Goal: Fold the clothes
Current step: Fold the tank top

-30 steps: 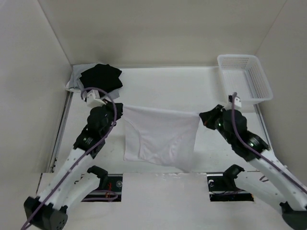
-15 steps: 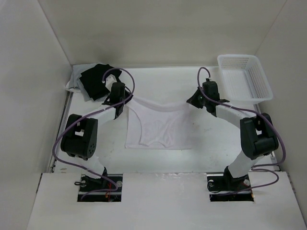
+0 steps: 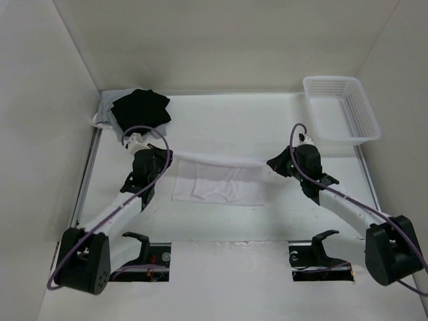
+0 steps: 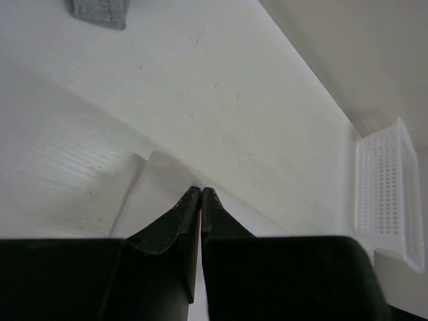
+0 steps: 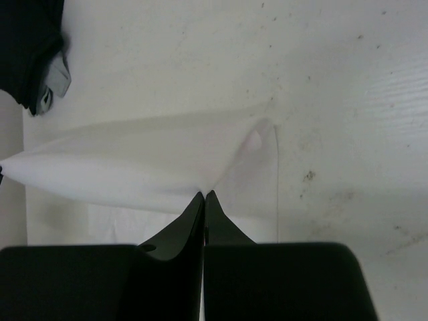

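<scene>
Since half a second ago, both arms have pulled back from the far side toward 6 o'clock. The far edge of the clothes [image 3: 221,188] has come with them, so the white cloth now looks shorter from front to back. The left gripper [image 4: 201,192] is squeezed tight, its two black fingers pressed together, and it pinches the corner of the clothes at about 10 o'clock. The right gripper [image 5: 204,195] is squeezed tight too, and it pinches the corner at about 2 o'clock. The edge between the two grippers is pulled into a nearly straight line, lifted a little above the rest. The rest of the clothes lies flat in the middle of the white table [image 3: 221,120], below that line, toward 6 o'clock. From the right wrist you can see the thin white cloth stretching away from the fingertips toward 9 o'clock. A black cloth [image 3: 140,108] sits in the table's corner at 11 o'clock, on top of a grey cloth [image 3: 101,116], well apart from the clothes. A white basket [image 3: 341,107] with little holes sits in the corner at 1 o'clock, past the right gripper.
</scene>
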Controlling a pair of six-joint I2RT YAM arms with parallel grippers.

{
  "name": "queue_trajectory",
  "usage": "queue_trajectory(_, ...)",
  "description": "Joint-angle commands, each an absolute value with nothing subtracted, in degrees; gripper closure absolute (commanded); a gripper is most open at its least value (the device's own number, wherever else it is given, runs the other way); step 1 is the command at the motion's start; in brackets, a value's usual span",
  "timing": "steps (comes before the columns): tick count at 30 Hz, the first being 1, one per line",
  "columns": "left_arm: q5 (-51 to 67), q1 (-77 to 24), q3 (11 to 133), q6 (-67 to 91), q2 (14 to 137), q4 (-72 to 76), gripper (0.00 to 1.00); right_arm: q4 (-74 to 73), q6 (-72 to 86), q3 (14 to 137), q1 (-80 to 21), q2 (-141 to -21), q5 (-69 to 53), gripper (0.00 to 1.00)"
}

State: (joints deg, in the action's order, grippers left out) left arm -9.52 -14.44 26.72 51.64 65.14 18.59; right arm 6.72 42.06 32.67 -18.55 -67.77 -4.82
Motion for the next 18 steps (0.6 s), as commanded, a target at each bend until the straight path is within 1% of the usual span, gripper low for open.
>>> queue_trajectory(1, -6.86, -13.23, 23.74, 52.91, 56.98, 17.95, 0.98, 7.13, 43.15, 29.45, -21.74, -61.10, -2.47, 1.00)
queue_trajectory(4, -5.19, -13.66, 21.72, 52.39, 51.00, 13.11, 0.98, 3.09, 43.42, 26.55, -25.52, -55.91, 0.52, 1.00)
queue_trajectory(10, -2.99, -14.28, 16.97, 51.94, 41.32, 4.32, 0.98, -2.72, 46.49, 20.49, -29.92, -48.17, 3.60, 1.00)
queue_trajectory(18, -2.46, -15.16, 11.78, 53.53, 28.22, -7.72, 0.98, -9.66, 55.09, 18.02, -39.14, -44.47, 9.93, 1.00)
